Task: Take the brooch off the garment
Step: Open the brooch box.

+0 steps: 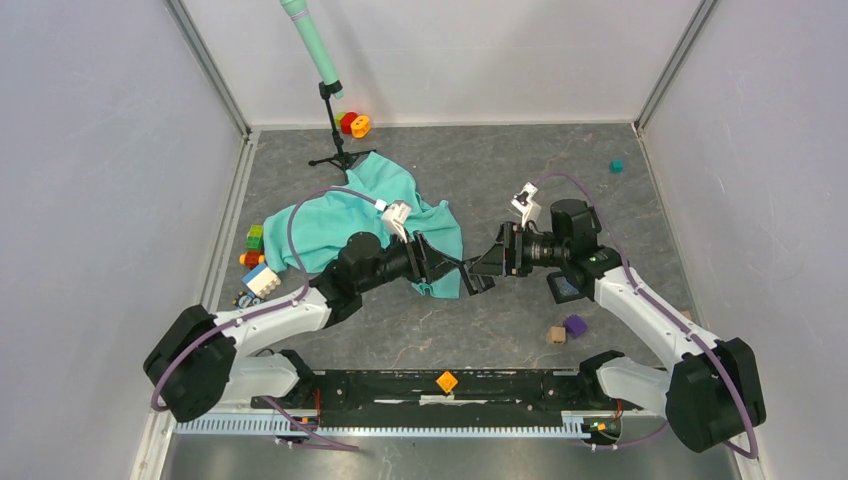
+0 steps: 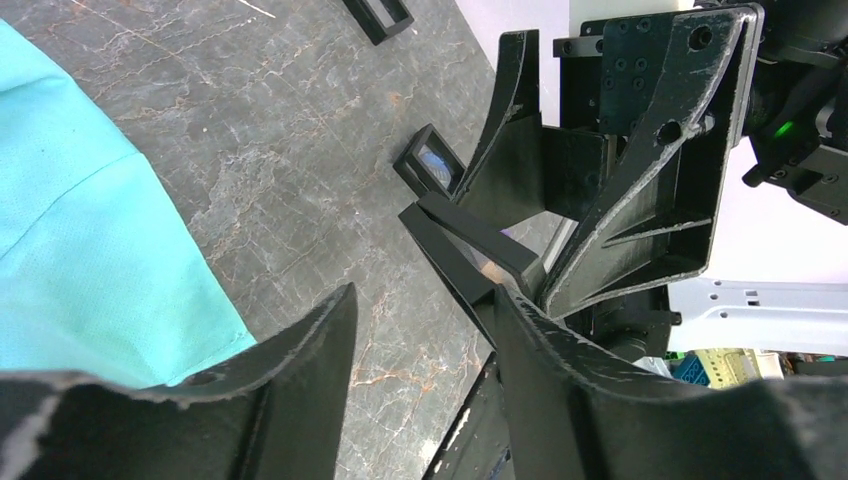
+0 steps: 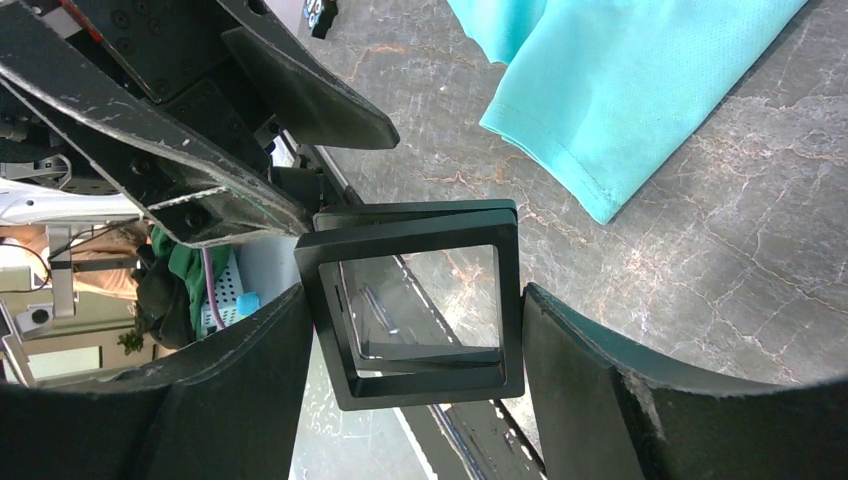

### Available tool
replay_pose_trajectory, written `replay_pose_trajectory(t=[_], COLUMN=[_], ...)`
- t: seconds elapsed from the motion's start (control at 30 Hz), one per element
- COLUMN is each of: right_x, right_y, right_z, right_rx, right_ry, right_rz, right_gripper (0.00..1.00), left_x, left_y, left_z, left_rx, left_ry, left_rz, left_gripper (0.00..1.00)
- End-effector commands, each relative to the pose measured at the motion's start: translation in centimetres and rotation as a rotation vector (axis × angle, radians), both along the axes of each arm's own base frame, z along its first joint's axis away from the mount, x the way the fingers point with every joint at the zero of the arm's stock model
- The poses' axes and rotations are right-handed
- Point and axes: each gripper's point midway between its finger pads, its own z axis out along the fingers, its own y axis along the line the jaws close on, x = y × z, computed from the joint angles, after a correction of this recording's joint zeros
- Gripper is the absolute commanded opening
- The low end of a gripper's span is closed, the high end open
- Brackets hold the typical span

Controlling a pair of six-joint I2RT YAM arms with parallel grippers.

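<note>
The turquoise garment lies crumpled at the back left of the table. Its edge shows in the left wrist view and the right wrist view. No brooch can be made out in any view. My right gripper is shut on a black square frame case with a clear window, held above the table. Its two hinged halves are slightly splayed. My left gripper is open, and its right finger touches the case's edge.
Coloured toy blocks lie left of the garment. A black stand with a green pole and red and orange rings are at the back. A teal cube is back right. Purple and tan cubes lie front right.
</note>
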Motion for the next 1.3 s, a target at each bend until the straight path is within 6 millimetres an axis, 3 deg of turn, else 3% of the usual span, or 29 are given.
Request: replay_pose_trajectory(t=[0.0,0.3,0.37,0.47,0.63,0.83,1.07,1.13,1.17,1.23,1.27], right_x=[0.3,1.3,1.4,1.6,2.0,1.9,1.7,1.6,1.7,2.1,2.6], right_y=[0.8,-0.3,-0.4,-0.6,-0.7,-0.5,-0.4,-0.4,-0.5,-1.1,-1.7], right_z=[3.4,2.9,2.5,1.6,1.2,1.3,1.4,1.3,1.1,0.5,-0.1], right_rx=[0.08,0.067,0.054,0.023,0.005,0.015,0.026,0.024,0.02,-0.026,-0.07], right_ry=[-0.079,-0.07,-0.068,-0.049,-0.047,-0.044,-0.045,-0.044,-0.045,-0.056,-0.066], right_rz=[0.029,-0.034,-0.037,-0.042,-0.055,-0.041,-0.034,-0.032,-0.032,-0.057,-0.085], right_gripper=[0.59,0.58,0.58,0.58,0.58,0.58,0.58,0.58,0.61,0.72,0.76], left_x=[0.2,0.8,0.5,0.2,-0.1,-0.1,0.0,0.1,0.1,0.3,0.4], left_y=[1.2,2.9,2.4,1.7,1.0,-0.4,-2.1,-2.3,-2.3,-2.1,-1.9], left_z=[-1.3,-3.4,-2.6,-1.2,1.0,1.0,0.6,0.7,0.7,0.4,0.3], left_rx=[0.017,0.062,0.03,-0.015,-0.095,-0.131,-0.182,-0.194,-0.192,-0.181,-0.176], left_ry=[0.06,0.129,0.113,0.099,0.087,0.129,0.184,0.183,0.181,0.182,0.183], left_rz=[0.046,0.1,0.062,0.026,-0.007,-0.063,-0.126,-0.132,-0.133,-0.119,-0.11], left_gripper=[0.55,0.46,0.5,0.65,0.68,0.55,0.48,0.39,0.3,0.11,0.07])
